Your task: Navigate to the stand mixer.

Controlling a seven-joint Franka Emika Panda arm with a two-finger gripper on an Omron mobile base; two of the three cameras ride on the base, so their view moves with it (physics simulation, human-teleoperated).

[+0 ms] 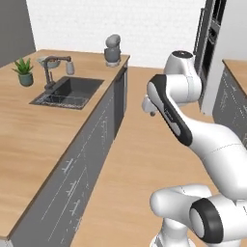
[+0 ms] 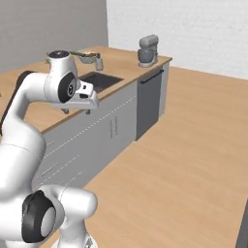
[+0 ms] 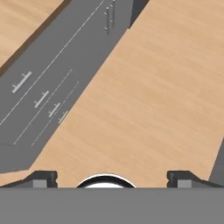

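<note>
Facing cabinet fronts (image 3: 48, 83); stand mixer (image 1: 113, 49) far.

light: we see even, bright, diffuse rendering, no clear source | shadows: soft and faint, darkest inside the sink (image 1: 72, 91) | glare: none, only mild sheen on the arm (image 1: 193, 130) | sharpness: we find all views slightly soft and low-resolution; the stand mixer (image 2: 147, 50) looks blurry | edges: no visible distortion
</note>
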